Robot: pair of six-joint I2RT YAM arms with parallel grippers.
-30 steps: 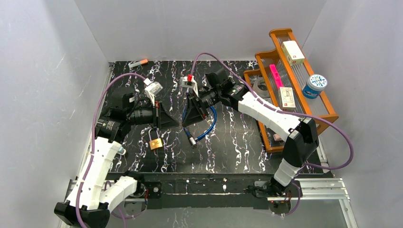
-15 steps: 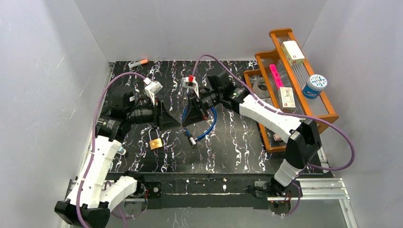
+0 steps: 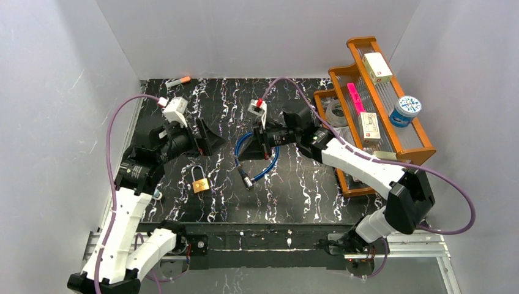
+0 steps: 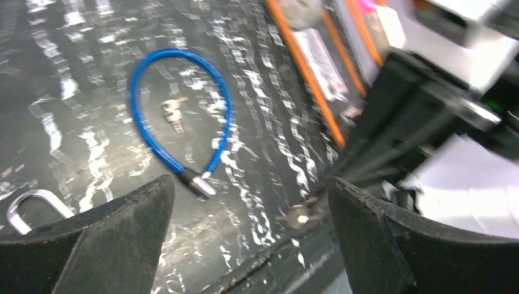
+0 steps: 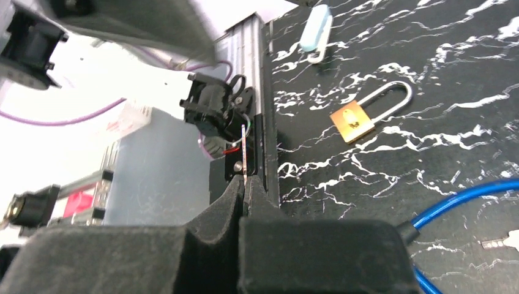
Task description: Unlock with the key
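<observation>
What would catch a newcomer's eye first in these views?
Most likely the two arms facing each other over the black marble table: the right gripper is pinched shut on what looks like a key, seen edge-on, while the left gripper gapes open opposite it. Beneath them a blue cable lock loops at mid-table, and a small brass padlock lies flat nearer the left arm.

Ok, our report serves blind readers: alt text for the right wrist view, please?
The right claw is shut on a thin metal key, seen edge-on. Beyond it, a brass padlock and a blue cable lie on the black marbled table.
</observation>
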